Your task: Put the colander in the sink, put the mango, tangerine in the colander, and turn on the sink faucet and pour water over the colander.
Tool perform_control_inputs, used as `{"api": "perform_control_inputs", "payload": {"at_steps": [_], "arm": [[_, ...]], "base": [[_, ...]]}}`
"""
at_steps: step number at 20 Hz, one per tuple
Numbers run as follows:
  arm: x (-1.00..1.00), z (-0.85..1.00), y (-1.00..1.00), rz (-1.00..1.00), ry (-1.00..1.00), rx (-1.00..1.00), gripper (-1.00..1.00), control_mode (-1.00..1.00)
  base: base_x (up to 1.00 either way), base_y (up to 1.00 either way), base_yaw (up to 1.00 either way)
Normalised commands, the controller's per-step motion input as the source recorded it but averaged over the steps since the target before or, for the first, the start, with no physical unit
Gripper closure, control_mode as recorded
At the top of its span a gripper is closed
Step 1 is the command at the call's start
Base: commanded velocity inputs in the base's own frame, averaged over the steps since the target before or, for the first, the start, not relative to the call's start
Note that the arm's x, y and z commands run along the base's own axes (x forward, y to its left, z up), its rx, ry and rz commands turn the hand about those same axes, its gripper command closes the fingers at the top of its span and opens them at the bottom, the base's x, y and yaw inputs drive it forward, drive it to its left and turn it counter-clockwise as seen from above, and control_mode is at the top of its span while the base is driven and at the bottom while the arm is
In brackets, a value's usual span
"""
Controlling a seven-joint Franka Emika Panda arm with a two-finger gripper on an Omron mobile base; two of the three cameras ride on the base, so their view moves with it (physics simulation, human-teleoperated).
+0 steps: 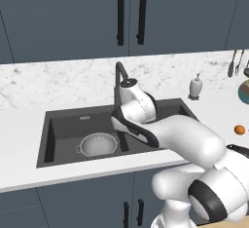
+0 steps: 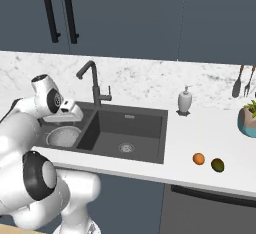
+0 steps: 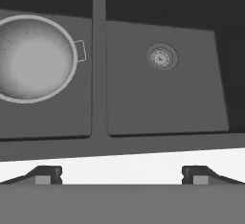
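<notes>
**Claw over the sink divider, colander in left basin**

Claw (image 3: pixel 122 174): fingers spread wide, nothing between them. Hand view looks down past the near rim of the sink (image 3: pixel 162 98), above the white counter edge.

Colander (image 3: pixel 29 58): upright on the floor of the left basin, one small handle toward the divider, bowl holding nothing. From the left base view it sits in the same basin (image 1: pixel 98 144), just left of the arm's wrist.

Right basin: bare, round steel drain (image 3: pixel 162 57) toward its far side.

Sink faucet (image 2: pixel 92 84): black gooseneck at the far rim behind the divider.

Soap dispenser (image 2: pixel 185 99): white, on the counter beyond the sink's far right corner.

Tangerine (image 2: pixel 198 158) and mango (image 2: pixel 217 165): on the counter right of the sink, near the front edge, just beside each other, tangerine on the left. Well apart from the colander.
</notes>
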Motion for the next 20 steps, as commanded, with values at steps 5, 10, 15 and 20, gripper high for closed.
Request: {"api": "perform_control_inputs", "payload": {"at_steps": [5, 10, 15, 20], "arm": [[0.00, 0.00, -1.00, -0.18, 0.00, -0.07, -1.00, -1.00], [0.00, 0.00, -1.00, -0.11, 0.00, -0.07, -1.00, -1.00], [0.00, 0.00, -1.00, -0.06, 0.04, -0.03, -1.00, -1.00], [0.02, 0.00, -1.00, -0.08, 0.16, 0.00, -1.00, -1.00]], "base": [[0.00, 0.00, 0.00], [0.00, 0.00, 0.00], [0.00, 0.00, 0.00], [0.00, 0.00, 0.00]]}}
